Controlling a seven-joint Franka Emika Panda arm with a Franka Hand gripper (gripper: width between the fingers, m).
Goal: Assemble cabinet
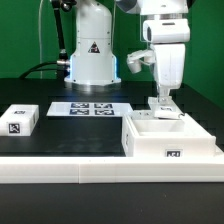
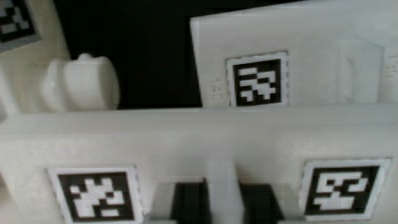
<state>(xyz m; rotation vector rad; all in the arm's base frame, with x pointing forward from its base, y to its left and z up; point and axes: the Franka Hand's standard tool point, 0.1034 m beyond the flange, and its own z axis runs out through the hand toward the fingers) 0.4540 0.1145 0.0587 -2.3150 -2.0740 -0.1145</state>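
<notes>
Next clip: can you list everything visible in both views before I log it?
cabinet: one, white tagged hollow box, on the table at the exterior view's right
small block: one, white, tagged, at the exterior view's left
marker board: one, white with tags, flat at mid-table in front of the robot base
long rail: one, white, along the table's front edge
table: one, black
robot base: one, white, behind the marker board
gripper: one, white, lowered at the cabinet's rear wall; the wrist view shows tagged white faces close up, and the fingers nearly shut on a thin white piece
</notes>
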